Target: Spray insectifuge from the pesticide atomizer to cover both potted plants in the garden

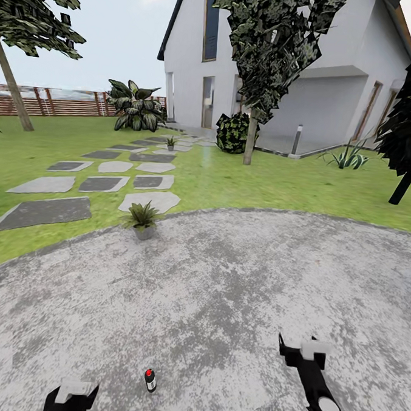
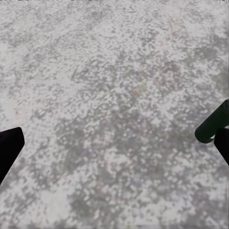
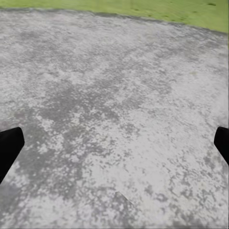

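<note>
Atomizer not yet picked up, both claws spread and empty.
Pesticide atomizer stands upright on the paved patch between my left claw and right claw; nearer potted plant sits at the patch's far edge.

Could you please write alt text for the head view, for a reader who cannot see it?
An atomizer stands on grey paving between the left gripper and right gripper. Two potted plants sit along stepping stones towards a white house.
</note>
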`<state>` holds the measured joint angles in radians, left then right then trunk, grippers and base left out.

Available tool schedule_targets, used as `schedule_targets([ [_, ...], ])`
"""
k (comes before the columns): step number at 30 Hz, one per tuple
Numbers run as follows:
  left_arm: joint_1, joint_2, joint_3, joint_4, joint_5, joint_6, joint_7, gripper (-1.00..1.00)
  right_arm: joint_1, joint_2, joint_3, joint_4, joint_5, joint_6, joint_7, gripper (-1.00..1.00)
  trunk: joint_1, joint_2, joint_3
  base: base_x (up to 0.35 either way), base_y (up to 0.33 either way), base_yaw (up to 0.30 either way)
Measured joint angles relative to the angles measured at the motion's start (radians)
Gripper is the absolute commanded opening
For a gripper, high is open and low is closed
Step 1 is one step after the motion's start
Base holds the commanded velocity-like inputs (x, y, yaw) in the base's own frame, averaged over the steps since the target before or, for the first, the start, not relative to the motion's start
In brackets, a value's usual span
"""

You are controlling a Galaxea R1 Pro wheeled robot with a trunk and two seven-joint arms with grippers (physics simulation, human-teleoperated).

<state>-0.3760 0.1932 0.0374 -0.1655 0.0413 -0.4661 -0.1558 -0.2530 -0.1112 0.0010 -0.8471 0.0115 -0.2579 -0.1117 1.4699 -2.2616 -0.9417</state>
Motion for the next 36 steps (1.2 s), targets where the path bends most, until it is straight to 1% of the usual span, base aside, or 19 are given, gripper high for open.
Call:
schedule_targets([
  [2, 0.0, -0.001, 0.0, 0.001, 0.001, -0.001, 0.0, 1.0, -0.011, 0.002, 0.0, 0.027, 0.001, 0.01, 0.0, 1.0, 0.0, 0.0, 0.0, 0.0, 0.0, 0.0],
  [8, 0.002, 0.0, 0.002, 0.002, 0.002, -0.005, 0.0, 1.0, -0.014, -0.002, -0.001, 0.064, 0.004, 0.007, -0.001, 1.0, 0.0, 0.0, 0.0, 0.0, 0.0, 0.0],
  [11, 0.001, 0.001, 0.002, 0.001, 0.003, -0.006, 0.0, 1.0, -0.014, -0.002, -0.004, 0.066, 0.008, 0.0, -0.003, 1.0, 0.0, 0.0, 0.0, 0.0, 0.0, 0.0],
  [15, 0.001, -0.007, 0.0, 0.001, 0.003, -0.007, -0.006, 1.0, -0.014, -0.003, -0.008, 0.065, 0.009, -0.003, -0.007, 1.0, 0.0, 0.0, 0.0, 0.0, 0.0, 0.0],
  [21, 0.001, -0.01, -0.001, 0.001, 0.003, -0.002, -0.014, 1.0, -0.014, 0.0, -0.005, 0.065, 0.009, -0.004, -0.008, 1.0, 0.0, 0.0, 0.0, 0.0, 0.0, 0.008],
  [31, 0.004, -0.002, 0.002, -0.001, 0.002, -0.014, -0.001, 1.0, -0.014, -0.001, -0.006, 0.117, 0.009, -0.003, -0.009, 1.0, 0.0, 0.0, -0.008, 0.0, 0.0, 0.184],
  [36, 0.004, -0.006, 0.002, 0.0, 0.002, -0.015, 0.0, 1.0, -0.014, 0.0, -0.007, 0.127, 0.009, -0.004, -0.009, 1.0, 0.0, 0.0, -0.012, 0.0, 0.0, 0.216],
])
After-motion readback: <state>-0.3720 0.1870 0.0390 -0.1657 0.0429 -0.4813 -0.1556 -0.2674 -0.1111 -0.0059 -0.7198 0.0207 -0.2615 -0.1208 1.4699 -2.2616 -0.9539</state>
